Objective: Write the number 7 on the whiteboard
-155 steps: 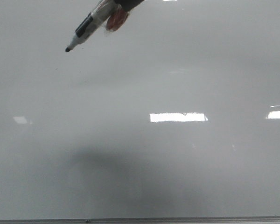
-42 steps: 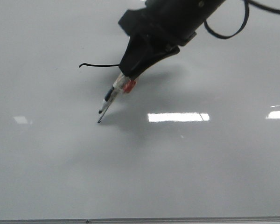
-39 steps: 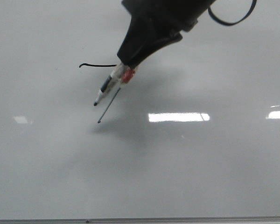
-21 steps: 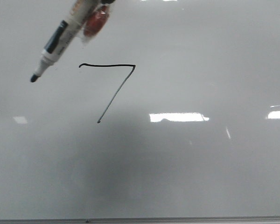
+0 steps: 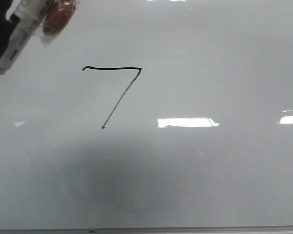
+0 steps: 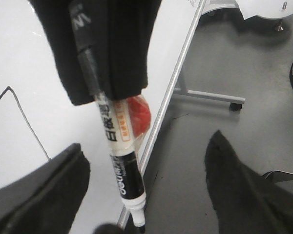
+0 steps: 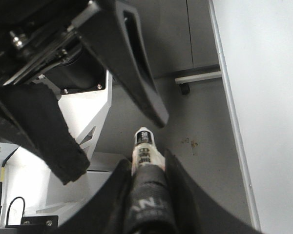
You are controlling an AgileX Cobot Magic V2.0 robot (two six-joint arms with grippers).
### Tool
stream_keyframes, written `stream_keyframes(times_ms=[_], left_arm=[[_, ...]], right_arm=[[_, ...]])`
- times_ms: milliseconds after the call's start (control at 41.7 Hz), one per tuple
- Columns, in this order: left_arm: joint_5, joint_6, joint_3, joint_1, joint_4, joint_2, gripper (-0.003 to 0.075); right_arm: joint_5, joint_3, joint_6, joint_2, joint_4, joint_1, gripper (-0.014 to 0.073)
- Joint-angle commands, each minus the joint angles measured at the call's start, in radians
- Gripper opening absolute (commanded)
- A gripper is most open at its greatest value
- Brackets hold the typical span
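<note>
Board: the whiteboard filled the front view, glossy and pale, with a thin metal frame along its near edge.
Digit: the number 7 stood left of centre in the upper half, hooked top stroke and long diagonal both complete.
Marker: the marker hung at the upper left corner, off the board and well clear of the ink, probably so it would not smear the digit.
Right pincer: the right pincer pinched the marker's barrel, tip pointing away from it.
Left pincer: the left pincer was spread and held nothing.
Progress: writing looked finished.
</note>
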Motion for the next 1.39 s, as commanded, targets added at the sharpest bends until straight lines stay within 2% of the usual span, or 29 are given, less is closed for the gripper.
stream_keyframes(times_ms=[0,264,432,480,552,672,720,792,864,936,1032,1128,1224,1296,1368], left_arm=[[-0.061,-0.008,-0.029,0.001,-0.004,0.006,0.0493],[-0.063,-0.008,-0.029,0.001,-0.004,0.052,0.0366],[-0.063,-0.008,-0.029,0.001,-0.006,0.052,0.0158],[-0.061,-0.008,-0.029,0.001,-0.006,0.052,0.0099],[-0.061,-0.008,-0.029,0.001,-0.006,0.052,0.0034],[-0.045,-0.008,-0.027,0.001,-0.006,0.052,-0.0002],[-0.026,-0.010,-0.025,0.008,-0.004,0.054,-0.0002],[0.011,-0.128,-0.025,0.050,0.048,0.061,-0.0002],[0.051,-0.341,-0.025,0.144,0.198,0.061,-0.0002],[0.105,-0.555,-0.025,0.294,0.369,0.061,-0.0002],[0.104,-0.608,-0.025,0.521,0.432,0.061,-0.0003],[0.034,-0.608,-0.018,0.713,0.415,0.061,-0.0003],[-0.100,-0.608,0.035,0.863,0.415,0.066,-0.0003],[-0.160,-0.608,0.067,0.923,0.411,0.102,-0.0003],[-0.193,-0.608,0.076,0.936,0.395,0.163,-0.0003]], right_arm=[[0.011,-0.034,-0.014,-0.041,0.065,0.002,-0.0059],[0.041,-0.034,-0.014,-0.041,0.093,0.002,-0.0059],[0.046,-0.034,-0.021,-0.041,0.099,0.002,-0.0057],[0.043,-0.034,-0.021,-0.041,0.099,0.002,-0.0032],[0.023,-0.034,-0.021,-0.041,0.099,0.002,0.0111],[-0.036,-0.034,-0.021,-0.055,0.099,0.001,0.0487],[-0.063,-0.034,-0.021,-0.084,0.097,-0.013,0.0545],[-0.077,-0.032,-0.020,-0.149,0.084,-0.070,0.0538],[-0.082,0.006,-0.005,-0.224,0.084,-0.149,0.0538],[-0.138,0.117,-0.001,-0.333,0.084,-0.245,0.0538],[-0.322,0.346,0.026,-0.506,0.084,-0.344,0.0521],[-0.527,0.579,0.103,-0.680,0.084,-0.396,0.0386],[-0.670,0.775,0.138,-0.863,0.084,-0.406,0.0180],[-0.715,0.870,0.138,-0.968,0.084,-0.406,0.0038],[-0.751,0.926,0.138,-1.043,0.085,-0.406,-0.0073]])
